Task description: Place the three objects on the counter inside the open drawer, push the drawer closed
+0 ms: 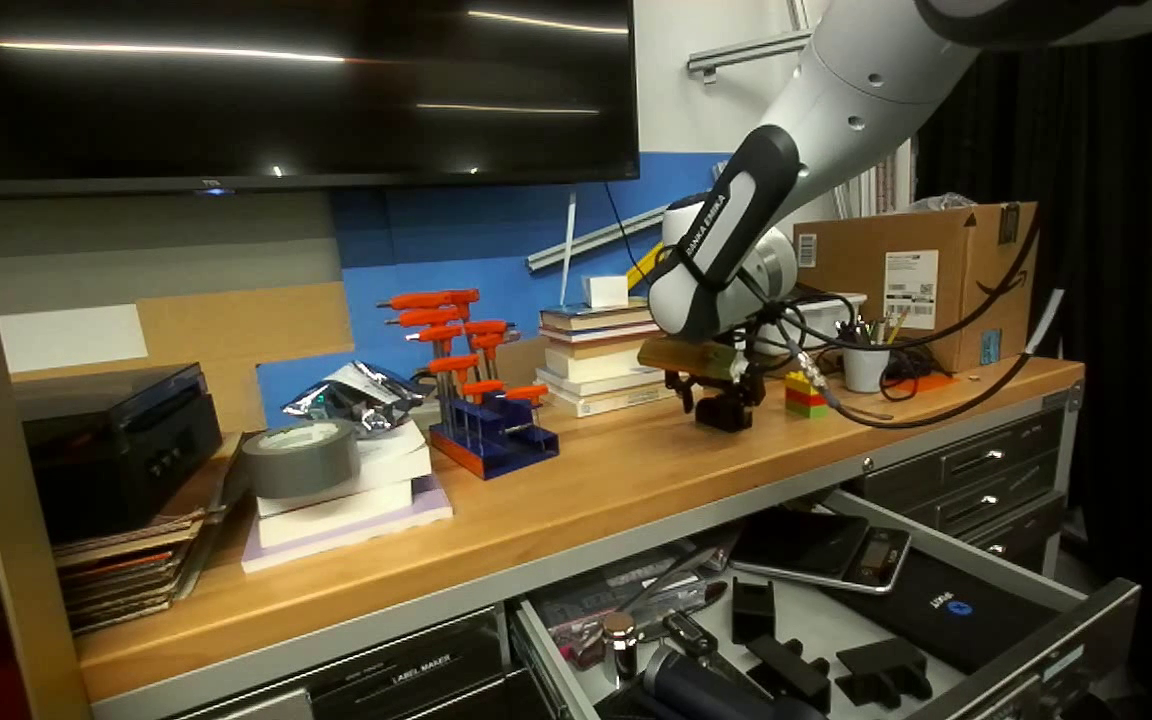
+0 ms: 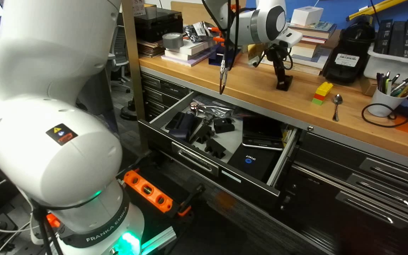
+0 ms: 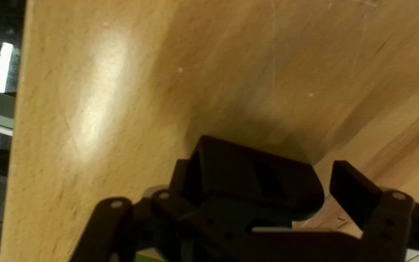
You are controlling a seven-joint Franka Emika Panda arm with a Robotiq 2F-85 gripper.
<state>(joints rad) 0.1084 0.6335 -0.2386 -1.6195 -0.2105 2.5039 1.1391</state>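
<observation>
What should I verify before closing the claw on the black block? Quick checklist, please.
1. Claw open: ok.
2. Black block between the fingers in the wrist view: ok; a gap shows on one side.
3. Fingers low enough for a firm hold: cannot tell.
4. Brick stack and spoon clear of the claw: ok, both lie apart from it on the counter.
5. Drawer open: ok.
6. Room in it for the block: cannot tell; bare floor shows, but loose items take up much of it.
</observation>
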